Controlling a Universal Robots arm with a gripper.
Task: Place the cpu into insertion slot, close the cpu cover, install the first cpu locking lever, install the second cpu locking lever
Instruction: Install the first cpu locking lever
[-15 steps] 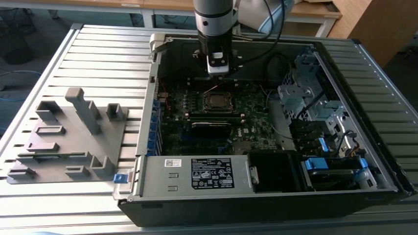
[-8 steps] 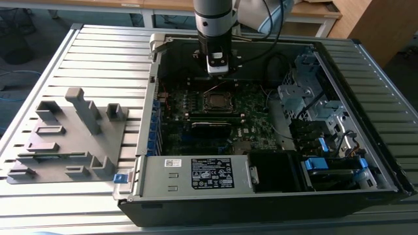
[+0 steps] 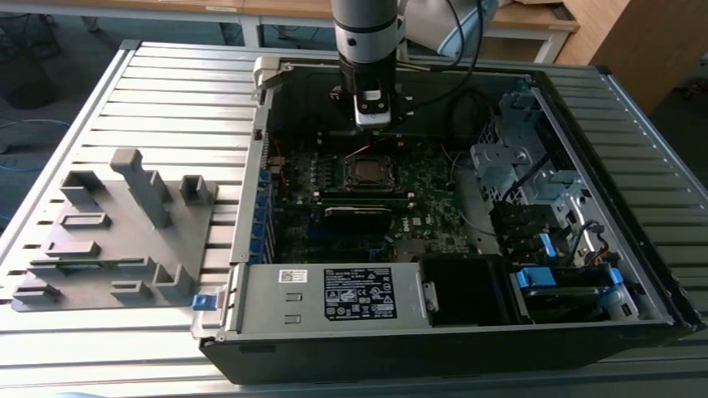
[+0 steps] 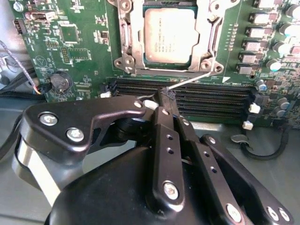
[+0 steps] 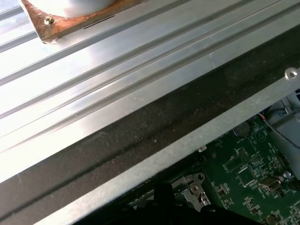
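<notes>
The cpu [image 4: 171, 35] lies flat in the insertion slot [image 4: 123, 62] on the green motherboard, its silver top showing through the window of the cpu cover [image 4: 136, 33], which is folded down over it. A thin wire locking lever [image 4: 192, 80] angles out from the socket's corner toward my gripper [image 4: 168, 95]. The gripper is shut, with its black fingertips [image 4: 164, 93] at the lever's free end. In the exterior view the gripper [image 3: 373, 118] hangs inside the open computer case, just behind the socket holding the cpu [image 3: 364, 169].
Long black memory slots [image 4: 211, 98] run under the fingertips. The case wall [image 5: 154, 159], a drive cage [image 3: 531, 157] and black cables [image 3: 465, 99] ring the motherboard. The power supply box [image 3: 332, 294] sits at the front. A grey fixture [image 3: 111, 232] lies on the slatted table.
</notes>
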